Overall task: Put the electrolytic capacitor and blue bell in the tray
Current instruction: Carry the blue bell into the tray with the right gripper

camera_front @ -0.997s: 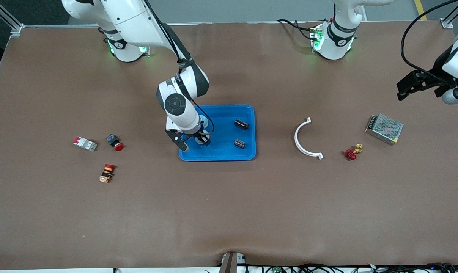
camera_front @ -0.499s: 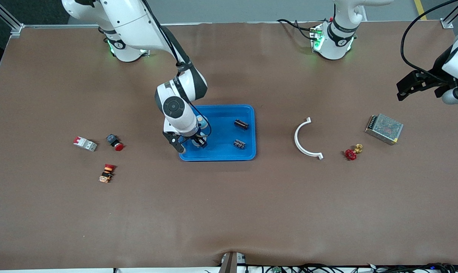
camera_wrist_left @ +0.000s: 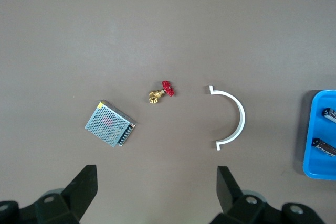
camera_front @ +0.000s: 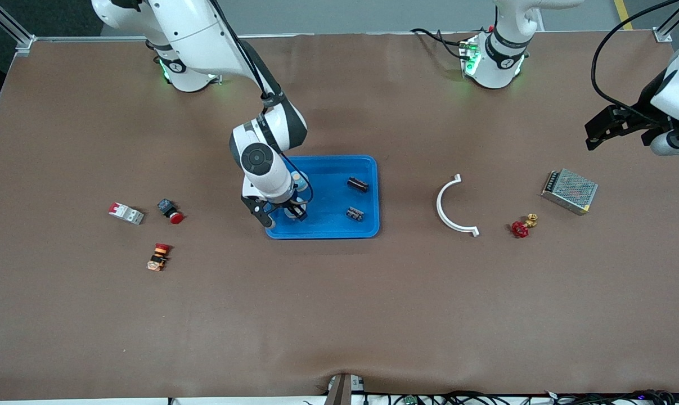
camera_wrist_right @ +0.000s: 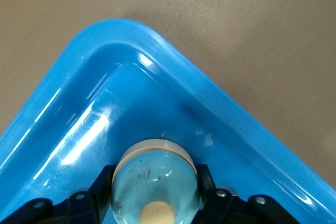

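2 capacitors [camera_front: 357, 184] already in tray [camera_front: 367, 230]. Right tool [camera_wrist_right: 155, 195] low in tray corner, fingers against bell [camera_wrist_right: 155, 179], release pending. Left tool [camera_wrist_left: 155, 190] open, waiting over bench.

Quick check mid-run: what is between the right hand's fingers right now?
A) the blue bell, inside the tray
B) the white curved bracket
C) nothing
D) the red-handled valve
A: the right wrist view shows the blue bell between the right hand fingers, over the tray floor.

The right arm reaches down at centre frame, its right hand [camera_front: 283, 214] fingers flanking a dome. The left hand [camera_wrist_left: 157, 192] waits open at the right edge.
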Action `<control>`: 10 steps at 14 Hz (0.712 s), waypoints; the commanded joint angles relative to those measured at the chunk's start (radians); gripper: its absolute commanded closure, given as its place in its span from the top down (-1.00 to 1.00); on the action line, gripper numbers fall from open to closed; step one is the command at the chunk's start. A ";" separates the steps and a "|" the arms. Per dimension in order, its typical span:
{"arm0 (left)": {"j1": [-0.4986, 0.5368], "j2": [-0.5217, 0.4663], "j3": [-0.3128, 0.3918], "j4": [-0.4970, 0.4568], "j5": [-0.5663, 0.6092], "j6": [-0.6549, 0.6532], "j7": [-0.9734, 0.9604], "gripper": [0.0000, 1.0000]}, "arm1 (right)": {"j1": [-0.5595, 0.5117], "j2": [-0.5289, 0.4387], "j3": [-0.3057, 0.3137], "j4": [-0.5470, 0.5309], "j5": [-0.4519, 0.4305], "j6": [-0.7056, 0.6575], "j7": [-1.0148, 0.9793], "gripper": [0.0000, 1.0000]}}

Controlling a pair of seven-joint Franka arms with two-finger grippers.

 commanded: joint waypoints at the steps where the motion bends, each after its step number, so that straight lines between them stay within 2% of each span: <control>1: 0.001 0.000 -0.001 0.001 -0.017 0.009 0.016 1.00 | -0.007 0.011 -0.002 0.017 -0.017 -0.001 0.019 1.00; 4: 0.001 0.005 -0.001 -0.001 -0.017 0.009 0.016 1.00 | -0.014 -0.004 -0.003 0.031 -0.017 -0.060 0.010 1.00; 7: 0.001 0.005 -0.001 -0.001 -0.017 0.009 0.015 1.00 | -0.020 -0.043 -0.028 0.109 -0.019 -0.284 0.001 1.00; 10: 0.000 0.007 -0.001 -0.001 -0.017 0.009 0.010 1.00 | -0.031 -0.084 -0.086 0.181 -0.017 -0.476 -0.086 1.00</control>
